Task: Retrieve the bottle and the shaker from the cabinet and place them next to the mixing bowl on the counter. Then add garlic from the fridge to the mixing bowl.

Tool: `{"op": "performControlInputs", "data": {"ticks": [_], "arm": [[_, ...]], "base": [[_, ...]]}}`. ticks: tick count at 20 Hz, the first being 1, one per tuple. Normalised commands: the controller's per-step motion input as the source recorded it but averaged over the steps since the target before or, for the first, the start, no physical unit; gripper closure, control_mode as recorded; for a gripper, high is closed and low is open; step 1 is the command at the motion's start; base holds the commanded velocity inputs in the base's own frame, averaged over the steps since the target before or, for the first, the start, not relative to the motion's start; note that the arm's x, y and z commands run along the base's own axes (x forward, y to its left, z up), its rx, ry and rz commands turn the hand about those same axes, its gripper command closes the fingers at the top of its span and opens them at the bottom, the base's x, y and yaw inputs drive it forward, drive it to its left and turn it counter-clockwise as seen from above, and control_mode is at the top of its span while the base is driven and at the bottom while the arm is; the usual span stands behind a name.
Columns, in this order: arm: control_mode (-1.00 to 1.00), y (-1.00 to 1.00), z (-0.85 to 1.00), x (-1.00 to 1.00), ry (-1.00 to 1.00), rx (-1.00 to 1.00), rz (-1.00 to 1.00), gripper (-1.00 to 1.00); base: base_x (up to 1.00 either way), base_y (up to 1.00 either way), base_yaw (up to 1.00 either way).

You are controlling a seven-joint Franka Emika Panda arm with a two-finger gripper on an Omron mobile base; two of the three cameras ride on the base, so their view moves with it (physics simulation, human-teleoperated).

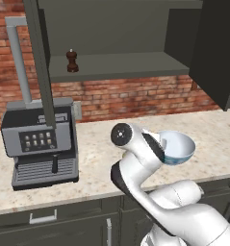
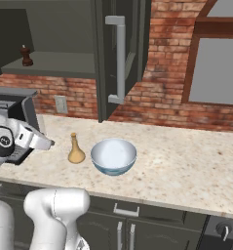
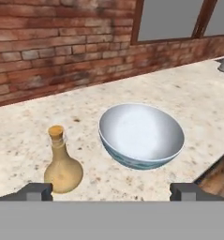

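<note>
The tan bottle [image 2: 76, 152] [image 3: 62, 164] stands upright on the counter [image 2: 186, 166], just left of the mixing bowl [image 2: 113, 154] [image 3: 141, 133] [image 1: 181, 146]. My gripper [image 3: 112, 192] hovers a little in front of both and is open, nothing between its fingertips. Both stand free of the gripper. The dark brown shaker [image 1: 72, 61] [image 2: 26, 55] stands on the shelf of the open cabinet [image 1: 126, 65] above. My arm hides part of the bowl in the left base view. The fridge and garlic are out of view.
A grey coffee machine [image 1: 39, 144] sits on the counter at the left, under the cabinet. Open cabinet doors [image 2: 120, 58] [image 1: 217, 48] hang out over the counter. A brick wall and a window [image 2: 218, 71] close the back.
</note>
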Motion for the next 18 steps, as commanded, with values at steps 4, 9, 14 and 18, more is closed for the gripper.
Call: {"op": "performControlInputs", "data": {"ticks": [4,9,14,18], "arm": [[-1.0,0.0,0.5,-0.55,0.06,0.12,0.43,-1.0],[-1.0,0.0,0.58,-0.48,0.0,0.0,0.56,-1.0],[-1.0,0.0,0.65,-0.11,-0.05,0.0,0.54,-1.0],[-1.0,0.0,0.49,-0.01,-0.29,0.03,0.55,-1.0]], "base": [[0.0,0.0,0.0],[0.0,0.0,0.0],[0.0,0.0,0.0],[0.0,0.0,0.0]]}}
